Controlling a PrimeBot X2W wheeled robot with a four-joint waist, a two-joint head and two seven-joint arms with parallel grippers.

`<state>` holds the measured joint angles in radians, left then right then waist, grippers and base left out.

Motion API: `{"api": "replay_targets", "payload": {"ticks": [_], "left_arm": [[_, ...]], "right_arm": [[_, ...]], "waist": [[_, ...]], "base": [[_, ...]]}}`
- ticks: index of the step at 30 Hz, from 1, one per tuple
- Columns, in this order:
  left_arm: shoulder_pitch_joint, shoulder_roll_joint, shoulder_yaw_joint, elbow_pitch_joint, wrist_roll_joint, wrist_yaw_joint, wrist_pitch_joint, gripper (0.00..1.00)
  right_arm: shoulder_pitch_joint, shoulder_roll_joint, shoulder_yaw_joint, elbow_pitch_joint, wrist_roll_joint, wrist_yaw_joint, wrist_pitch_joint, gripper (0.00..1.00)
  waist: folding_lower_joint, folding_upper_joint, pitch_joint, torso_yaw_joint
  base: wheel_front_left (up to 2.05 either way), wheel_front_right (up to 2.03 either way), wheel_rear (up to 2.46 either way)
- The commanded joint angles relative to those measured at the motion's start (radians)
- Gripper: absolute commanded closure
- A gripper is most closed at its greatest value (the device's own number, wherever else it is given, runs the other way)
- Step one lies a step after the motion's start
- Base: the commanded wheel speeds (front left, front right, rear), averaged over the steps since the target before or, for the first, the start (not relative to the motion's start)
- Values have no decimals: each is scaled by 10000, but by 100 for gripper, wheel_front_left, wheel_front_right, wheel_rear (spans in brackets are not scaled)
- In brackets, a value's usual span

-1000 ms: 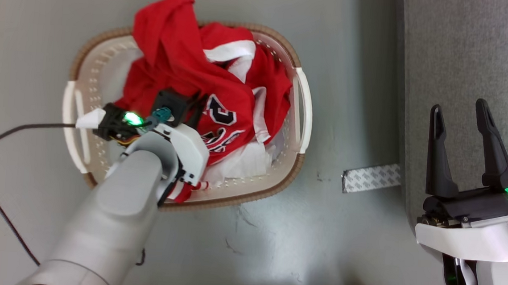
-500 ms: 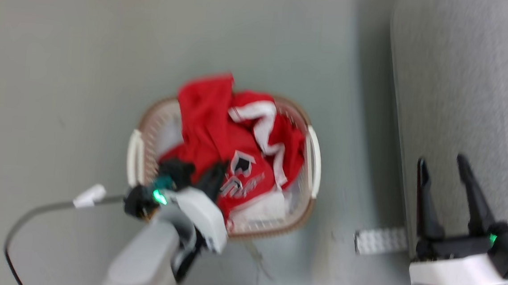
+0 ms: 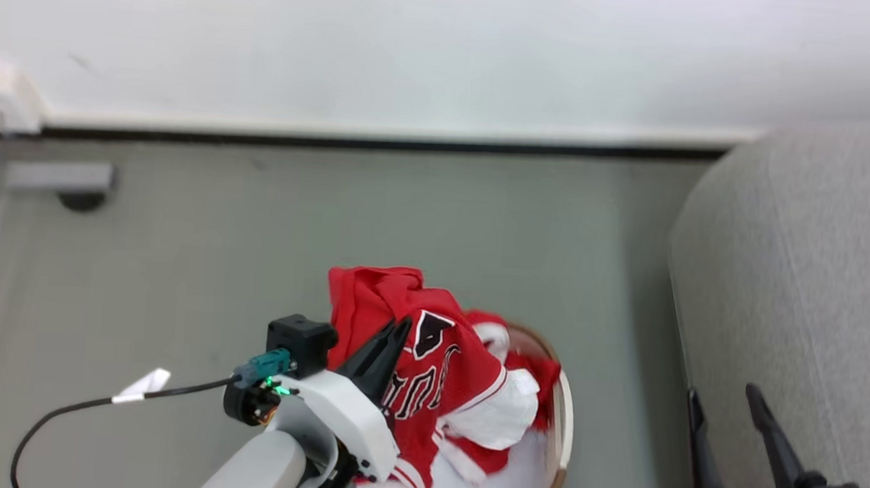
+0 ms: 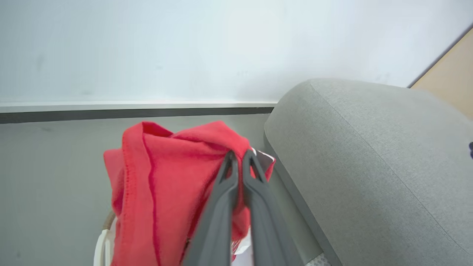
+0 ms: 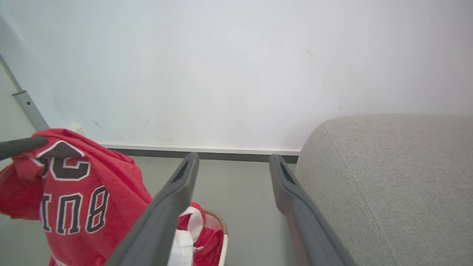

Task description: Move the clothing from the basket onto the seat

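Grey forearm (image 3: 258, 470), white wrist shell (image 3: 350, 422) (green light (image 3: 277, 388)), dark tapered claw fingers (image 3: 385, 351).

The left gripper (image 3: 401, 327) pinches a red jersey (image 3: 445, 367) with black lettering, which hangs over the white basket (image 3: 562, 429) on the grey floor (image 3: 251, 246). More red and white cloth (image 3: 519, 414) lies inside. The right gripper (image 3: 723, 392), fingers spread, stands at the edge of the grey seat (image 3: 822, 286).

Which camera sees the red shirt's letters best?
The right wrist view: the soft red jersey hangs facing it, lettering unblocked. Head view: lettering creased beside the left gripper. Left wrist view: plain red fabric.
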<state>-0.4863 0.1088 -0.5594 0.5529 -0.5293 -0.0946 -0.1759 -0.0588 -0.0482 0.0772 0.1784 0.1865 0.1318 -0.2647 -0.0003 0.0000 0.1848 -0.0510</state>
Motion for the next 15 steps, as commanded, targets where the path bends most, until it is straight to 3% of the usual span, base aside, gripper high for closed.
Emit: {"api": "replay_targets", "payload": {"ticks": [1, 6, 15], "left_arm": [[255, 132, 23, -327, -113, 99, 125, 100], [643, 433, 174, -1688, -245, 614, 749, 100], [916, 1024, 467, -3672, -341, 1189, 1559, 100]], "right_arm": [[268, -38, 10, 73, 94, -21, 5, 0], [728, -40, 243, 225, 161, -21, 5, 0], [828, -38, 599, 88, 62, -21, 4, 0]], "waist": [[3, 0, -1006, 420], [3, 0, -1809, 479], [3, 0, -2209, 388]], "base": [[0, 0, 0], [0, 0, 0], [0, 0, 0]]}}
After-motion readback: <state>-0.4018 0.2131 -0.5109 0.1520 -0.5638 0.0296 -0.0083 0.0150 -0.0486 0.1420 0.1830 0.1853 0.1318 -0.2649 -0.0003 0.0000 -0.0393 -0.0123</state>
